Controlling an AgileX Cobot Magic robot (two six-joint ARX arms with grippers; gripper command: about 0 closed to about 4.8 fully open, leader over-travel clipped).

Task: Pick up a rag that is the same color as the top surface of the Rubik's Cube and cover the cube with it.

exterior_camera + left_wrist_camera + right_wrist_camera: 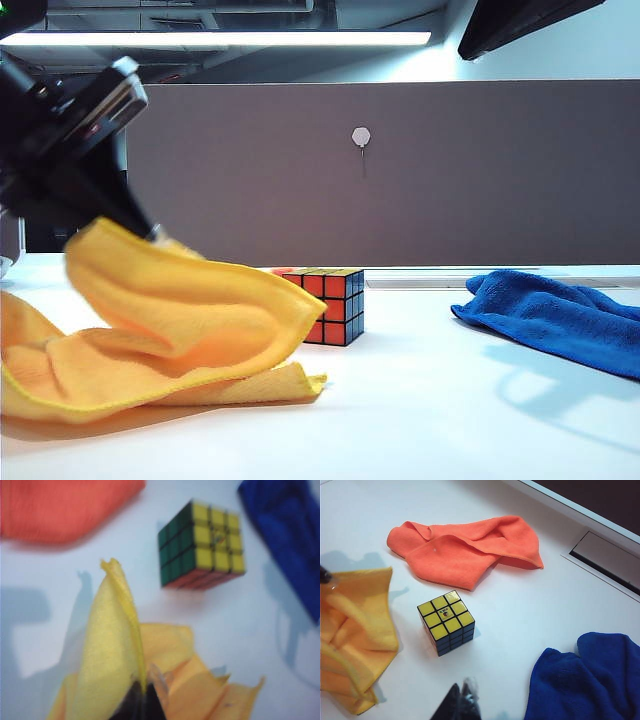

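The yellow rag [170, 320], soft and folded with stitched edges, is partly raised on the left of the white table [440, 410], its lower folds resting there just beside the Rubik's Cube [330, 305], whose top face is yellow. My left gripper [142, 700] is clamped on a raised fold of the rag. My right gripper [462, 705] hangs near the cube and the blue cloth [590, 680], touching nothing; it is fully shut.

You see a soft, matt yellow microfibre rag [170, 310], a glossy plastic Rubik's Cube [447, 621] with black grid, and a smooth white tabletop [450, 410].
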